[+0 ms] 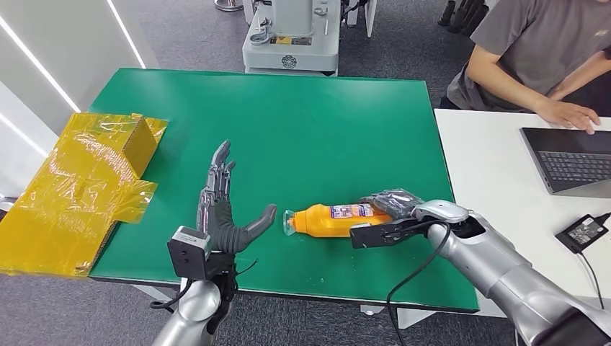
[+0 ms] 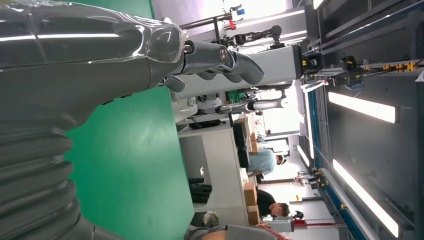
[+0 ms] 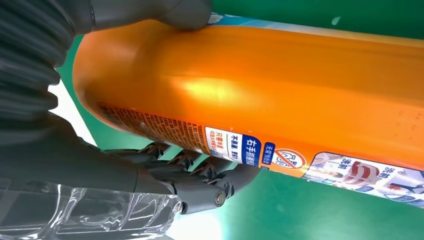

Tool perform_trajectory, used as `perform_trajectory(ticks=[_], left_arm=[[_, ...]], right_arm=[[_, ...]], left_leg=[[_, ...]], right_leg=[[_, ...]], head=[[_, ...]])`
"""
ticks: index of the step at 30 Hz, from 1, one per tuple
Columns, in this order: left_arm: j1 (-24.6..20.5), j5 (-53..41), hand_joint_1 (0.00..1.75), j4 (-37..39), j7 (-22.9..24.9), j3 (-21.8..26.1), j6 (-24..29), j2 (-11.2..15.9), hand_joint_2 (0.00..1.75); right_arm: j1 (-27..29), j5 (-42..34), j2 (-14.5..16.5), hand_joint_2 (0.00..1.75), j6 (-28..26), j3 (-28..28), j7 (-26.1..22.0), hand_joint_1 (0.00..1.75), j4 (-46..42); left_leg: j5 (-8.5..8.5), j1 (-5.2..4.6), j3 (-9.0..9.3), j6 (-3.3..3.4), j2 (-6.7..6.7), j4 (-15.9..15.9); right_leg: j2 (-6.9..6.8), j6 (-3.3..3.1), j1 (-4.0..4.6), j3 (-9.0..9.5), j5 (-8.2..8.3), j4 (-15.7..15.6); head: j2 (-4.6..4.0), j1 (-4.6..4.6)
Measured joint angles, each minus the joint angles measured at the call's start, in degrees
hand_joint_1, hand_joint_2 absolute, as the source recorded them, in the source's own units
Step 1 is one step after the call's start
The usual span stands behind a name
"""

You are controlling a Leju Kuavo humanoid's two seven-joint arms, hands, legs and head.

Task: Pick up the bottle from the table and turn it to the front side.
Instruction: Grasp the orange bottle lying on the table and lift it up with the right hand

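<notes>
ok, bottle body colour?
Orange bottle, with a printed label strip along it; the right hand grips it. Shows best in the right wrist view.

Bottle [image 1: 339, 220] lies on the table [image 1: 317, 115] (near front edge), between both hands.

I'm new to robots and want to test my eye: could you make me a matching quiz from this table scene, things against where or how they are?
Things:
1. orange bottle
2. left hand
3. yellow-taped box
4. laptop

States:
A. open, holding nothing
B. on the white table
C. lying on its side in the right hand
D. beside the green table's left edge

Pairs: 1-C, 2-A, 3-D, 4-B
</notes>
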Motion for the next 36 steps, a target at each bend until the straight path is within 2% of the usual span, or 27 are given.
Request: perform_trajectory(ticks=[1, 17, 21, 30, 36], left_arm=[[0.0, 0.0, 0.0, 0.0, 0.0, 0.0, 0.1, 0.0, 1.75], [1.3, -0.6, 0.0, -1.2, 0.2, 0.0, 2.2, 0.0, 1.75], [1.6, -0.8, 0.0, -1.5, 0.3, 0.0, 2.6, 0.0, 1.75], [2.3, -0.9, 0.0, -1.8, 0.3, 0.0, 2.8, 0.0, 1.75], [2.5, -0.9, 0.0, -2.2, 0.3, 0.0, 2.8, 0.0, 1.75]], right_arm=[[-0.1, 0.0, 0.1, 1.75, 0.2, 0.1, 0.1, 0.0, 0.1], [-1.3, 0.6, 3.4, 1.75, 1.3, 1.7, 1.6, 0.0, 4.0], [-1.5, 0.8, 4.5, 1.75, 0.7, 2.0, 1.2, 1.75, 5.0], [-1.7, 1.3, 5.9, 1.75, -1.7, 2.6, -0.6, 1.75, 6.5], [-1.0, 1.7, 6.1, 1.75, -5.5, 2.5, -0.5, 1.75, 6.3]], left_leg=[[0.0, 0.0, 0.0, 0.0, 0.0, 0.0], [0.0, 0.01, -0.01, 0.0, 0.0, 0.0], [0.0, 0.01, 0.0, 0.0, 0.0, 0.0], [0.0, 0.0, 0.0, 0.0, -0.01, 0.0], [0.0, 0.0, 0.0, 0.0, -0.01, 0.0]], right_leg=[[0.0, 0.0, 0.0, 0.0, 0.0, 0.0], [-0.01, 0.0, 0.01, 0.0, 0.0, 0.0], [-0.01, 0.0, 0.01, 0.0, 0.0, 0.0], [-0.02, 0.0, 0.0, 0.01, 0.0, 0.0], [-0.02, 0.0, 0.0, 0.0, 0.0, 0.0]], head=[[0.0, 0.0], [0.0, -0.01], [0.0, -0.01], [0.0, -0.01], [0.0, 0.0]])
